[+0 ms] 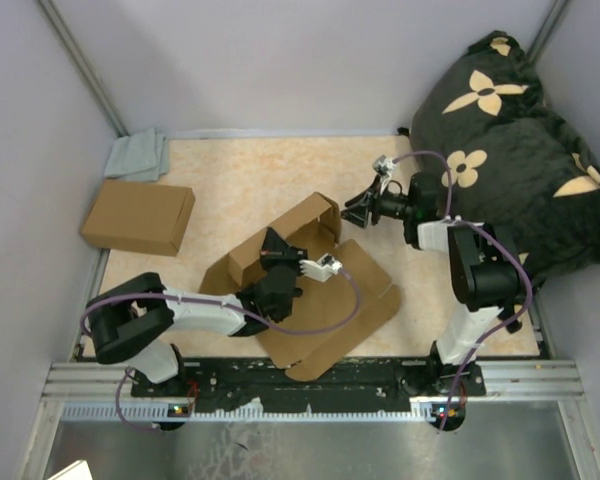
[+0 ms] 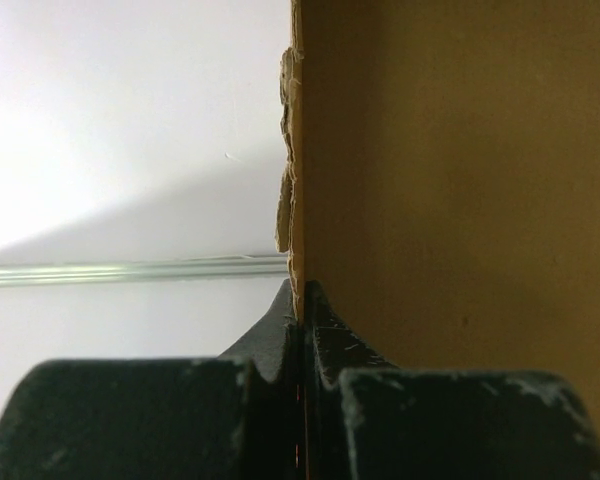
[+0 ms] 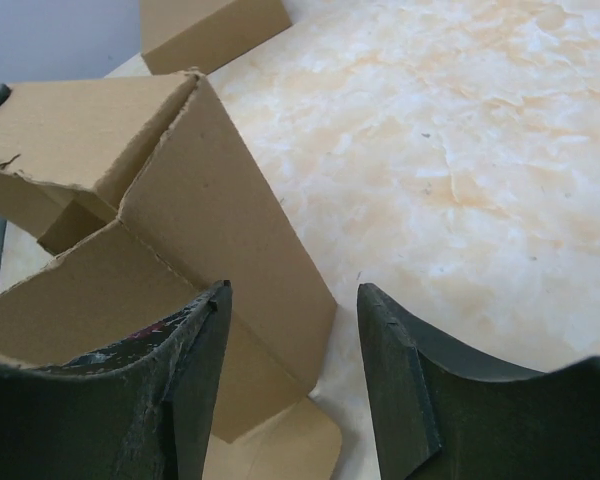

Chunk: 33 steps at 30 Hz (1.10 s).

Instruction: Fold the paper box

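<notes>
The paper box [image 1: 320, 300] lies half folded in the middle of the table, its far walls raised and its near flap flat. My left gripper [image 1: 272, 246] is shut on the top edge of a raised wall. In the left wrist view the left gripper [image 2: 300, 300] pinches that thin cardboard edge [image 2: 295, 150], with the brown panel [image 2: 450, 180] filling the right side. My right gripper [image 1: 355, 212] hangs open just right of the box's raised far corner. In the right wrist view the right gripper [image 3: 292, 300] has nothing between its fingers, and the folded wall [image 3: 200, 190] stands just ahead of its left finger.
A ready-made shallow brown box [image 1: 138, 217] sits at the left of the table, also seen as a box [image 3: 210, 25] in the right wrist view. A grey cloth [image 1: 140, 155] lies at the far left corner. A black flower-patterned cushion [image 1: 510, 120] fills the right side behind the right arm.
</notes>
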### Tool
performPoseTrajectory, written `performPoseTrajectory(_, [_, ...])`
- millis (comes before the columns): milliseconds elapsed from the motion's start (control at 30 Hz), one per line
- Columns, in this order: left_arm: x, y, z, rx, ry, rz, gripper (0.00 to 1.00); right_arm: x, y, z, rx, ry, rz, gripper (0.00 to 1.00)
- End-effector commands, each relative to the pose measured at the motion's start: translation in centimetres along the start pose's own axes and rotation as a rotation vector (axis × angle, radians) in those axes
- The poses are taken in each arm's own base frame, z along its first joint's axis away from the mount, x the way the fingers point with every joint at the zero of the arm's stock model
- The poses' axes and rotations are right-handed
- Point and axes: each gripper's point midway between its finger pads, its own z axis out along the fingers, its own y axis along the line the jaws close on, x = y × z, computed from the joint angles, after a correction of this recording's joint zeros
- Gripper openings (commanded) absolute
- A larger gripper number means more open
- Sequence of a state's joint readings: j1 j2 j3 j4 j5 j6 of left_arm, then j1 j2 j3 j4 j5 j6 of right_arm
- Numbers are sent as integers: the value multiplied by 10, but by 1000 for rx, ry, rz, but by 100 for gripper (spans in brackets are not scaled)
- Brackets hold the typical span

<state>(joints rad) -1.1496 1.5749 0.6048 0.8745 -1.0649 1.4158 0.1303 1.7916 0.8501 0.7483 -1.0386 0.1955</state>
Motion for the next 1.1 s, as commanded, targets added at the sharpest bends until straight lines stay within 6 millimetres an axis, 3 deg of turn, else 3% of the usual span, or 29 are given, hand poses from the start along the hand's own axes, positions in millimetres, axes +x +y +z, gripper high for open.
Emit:
performPoseTrajectory(0, [-3, 2, 2, 3, 9, -4, 0, -11, 14, 11, -84, 13, -105, 54])
performPoseTrajectory(233, [-11, 13, 2, -9, -4, -27, 0, -3, 30, 12, -114, 12, -143, 55])
performPoseTrajectory(600, [-13, 11, 0, -8, -7, -37, 0, -8, 56, -1, -85, -41, -219, 62])
performPoseTrajectory(833, [-12, 12, -2, -9, -9, -55, 0, -10, 53, 10, -48, -32, -221, 62])
performPoseTrajectory(1067, [-13, 12, -3, -8, -13, -57, 0, 5, 46, 28, -2, -29, -209, 61])
